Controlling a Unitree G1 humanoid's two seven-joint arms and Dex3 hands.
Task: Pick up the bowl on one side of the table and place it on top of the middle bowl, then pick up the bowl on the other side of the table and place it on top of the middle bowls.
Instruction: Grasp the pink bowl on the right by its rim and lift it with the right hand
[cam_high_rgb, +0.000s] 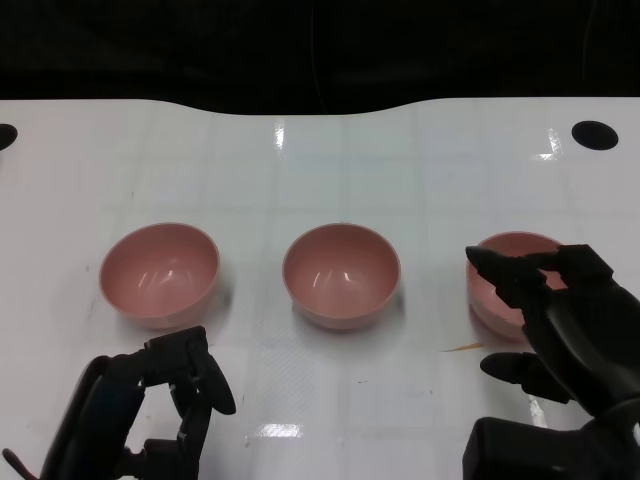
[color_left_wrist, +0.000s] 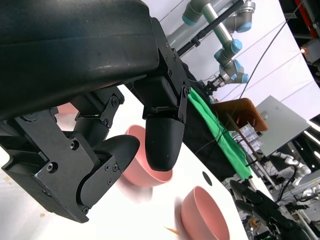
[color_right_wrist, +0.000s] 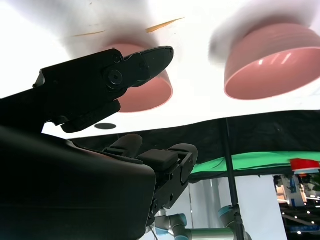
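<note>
Three pink bowls stand in a row on the white table: the left bowl, the middle bowl and the right bowl. My right hand is spread at the right bowl's near side. Its fingers reach over the rim and the thumb lies in front of the bowl, so part of the bowl is hidden. It holds nothing. In the right wrist view a finger lies across the right bowl, with the middle bowl beside it. My left hand hovers in front of the left bowl, holding nothing.
A small orange mark lies on the table in front of the right bowl. A round black hole sits at the table's far right corner. The table's dark back edge runs beyond the bowls. The left wrist view shows other robot arms beyond the table.
</note>
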